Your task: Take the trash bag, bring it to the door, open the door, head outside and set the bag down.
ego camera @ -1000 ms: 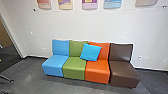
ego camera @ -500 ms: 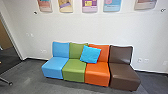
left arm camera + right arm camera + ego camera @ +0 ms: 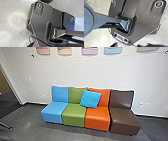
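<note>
A black, uneven shape (image 3: 142,45) shows at the edge of the right wrist view; I cannot tell whether it is the trash bag. Close to it are dark parts of my right gripper (image 3: 132,45), and how that gripper stands is unclear. In the left wrist view a dark pointed part of my left gripper (image 3: 31,44) shows against the robot's own plate. Whether it holds anything cannot be made out.
Ahead, a row of blue, green, orange and brown seats (image 3: 73,115) stands against a white wall (image 3: 75,74), with a blue cushion (image 3: 90,99) on it. Posters hang above. At left are a doorway-like opening (image 3: 7,103) and a metal leg (image 3: 5,126) on grey floor.
The head camera's view has bobbed slightly, shifting the whole scene down and back up. Seats and cushion keep their places relative to each other.
</note>
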Available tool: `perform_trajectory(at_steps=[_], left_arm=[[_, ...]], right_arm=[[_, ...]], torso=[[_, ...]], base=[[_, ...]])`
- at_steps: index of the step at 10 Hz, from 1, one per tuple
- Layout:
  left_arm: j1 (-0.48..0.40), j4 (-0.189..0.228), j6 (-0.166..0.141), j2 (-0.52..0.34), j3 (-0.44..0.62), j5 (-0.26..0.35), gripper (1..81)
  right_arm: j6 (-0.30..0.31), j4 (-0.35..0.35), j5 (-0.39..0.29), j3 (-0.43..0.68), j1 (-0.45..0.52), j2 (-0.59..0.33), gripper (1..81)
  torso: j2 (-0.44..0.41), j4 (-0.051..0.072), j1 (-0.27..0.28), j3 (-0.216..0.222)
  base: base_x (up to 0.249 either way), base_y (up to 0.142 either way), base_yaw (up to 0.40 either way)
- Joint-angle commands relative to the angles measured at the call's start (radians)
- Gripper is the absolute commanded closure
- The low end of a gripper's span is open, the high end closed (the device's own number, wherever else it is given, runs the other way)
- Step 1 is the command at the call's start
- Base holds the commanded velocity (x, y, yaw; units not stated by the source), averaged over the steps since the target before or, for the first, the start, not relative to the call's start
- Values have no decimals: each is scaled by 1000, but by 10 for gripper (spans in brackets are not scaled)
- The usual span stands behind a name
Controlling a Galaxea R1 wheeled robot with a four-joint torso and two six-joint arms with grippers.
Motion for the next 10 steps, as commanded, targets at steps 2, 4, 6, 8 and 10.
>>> perform_trajectory(at_steps=[2,4,6,8,10], left_arm=[[-87,-60,-1,-44,10,121,10],[-130,-77,-1,-47,10,153,10],[-181,-106,-1,-53,10,189,10],[-236,-140,-1,-61,10,239,10],[-273,-152,-1,-67,10,247,10]], right_arm=[[2,13,-58,139,58,-135,10],[2,13,-56,191,59,-187,10],[7,17,-55,240,62,-236,10],[7,31,-55,274,62,-273,10],[7,36,-55,292,62,-293,10]], torso=[[-136,0,87,-128],[-205,0,132,-193],[-278,0,179,-168],[-330,0,214,-193],[-397,0,256,-201]], base=[[0,0,0],[0,0,0],[0,0,0],[0,0,0],[0,0,0]])
